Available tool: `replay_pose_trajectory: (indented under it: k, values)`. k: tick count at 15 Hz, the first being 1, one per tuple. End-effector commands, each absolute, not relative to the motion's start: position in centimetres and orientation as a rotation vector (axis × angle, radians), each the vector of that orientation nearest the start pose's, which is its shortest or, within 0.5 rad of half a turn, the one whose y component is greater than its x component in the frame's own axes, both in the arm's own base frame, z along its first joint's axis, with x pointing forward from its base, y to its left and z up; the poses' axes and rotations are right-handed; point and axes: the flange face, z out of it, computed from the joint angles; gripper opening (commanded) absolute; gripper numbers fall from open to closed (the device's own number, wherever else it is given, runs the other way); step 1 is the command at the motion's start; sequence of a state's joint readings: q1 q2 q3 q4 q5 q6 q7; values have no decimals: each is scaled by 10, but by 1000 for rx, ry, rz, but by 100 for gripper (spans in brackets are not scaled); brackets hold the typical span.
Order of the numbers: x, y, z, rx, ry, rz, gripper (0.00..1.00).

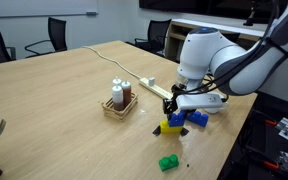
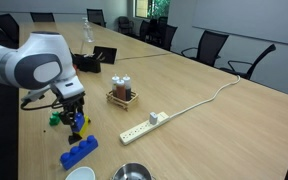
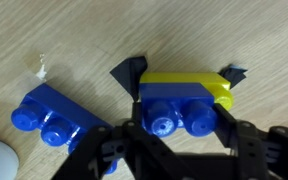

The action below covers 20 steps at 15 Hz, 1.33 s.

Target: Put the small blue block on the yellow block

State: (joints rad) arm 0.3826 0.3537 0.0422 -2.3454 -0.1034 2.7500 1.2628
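In the wrist view my gripper (image 3: pixel 179 132) is shut on the small blue block (image 3: pixel 179 118), one finger on each side. The block lies on top of the yellow block (image 3: pixel 212 86), whose yellow edge shows behind it and to its right. I cannot tell if the two are pressed together. In both exterior views the gripper (image 1: pixel 174 112) (image 2: pixel 76 120) points down at the table, with the yellow block (image 1: pixel 170 126) just beneath it.
A longer, darker blue brick (image 3: pixel 44 115) (image 2: pixel 79 150) lies beside the gripper. A green brick (image 1: pixel 168 162) (image 2: pixel 56 118) lies near the table edge. A wooden caddy with bottles (image 1: pixel 119 100), a power strip (image 2: pixel 144 125), a white cup (image 2: pixel 81 175) and a metal bowl (image 2: pixel 134 172) stand nearby.
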Motion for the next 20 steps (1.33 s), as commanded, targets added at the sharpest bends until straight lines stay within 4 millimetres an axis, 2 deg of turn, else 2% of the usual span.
replay_pose_trajectory:
  k: [1, 5, 6, 7, 8, 12, 20]
  values:
    - [473, 219, 179, -2925, 1112, -69, 44]
    - [471, 221, 175, -2929, 1087, -45, 44]
    - [471, 221, 176, -2927, 1087, -45, 92]
    - [471, 221, 177, -2931, 1085, -50, 93]
    - [470, 221, 175, -2943, 1082, -55, 98]
    - [465, 224, 175, -2964, 1062, -39, 100]
    - [463, 241, 211, -2971, 950, -89, 100]
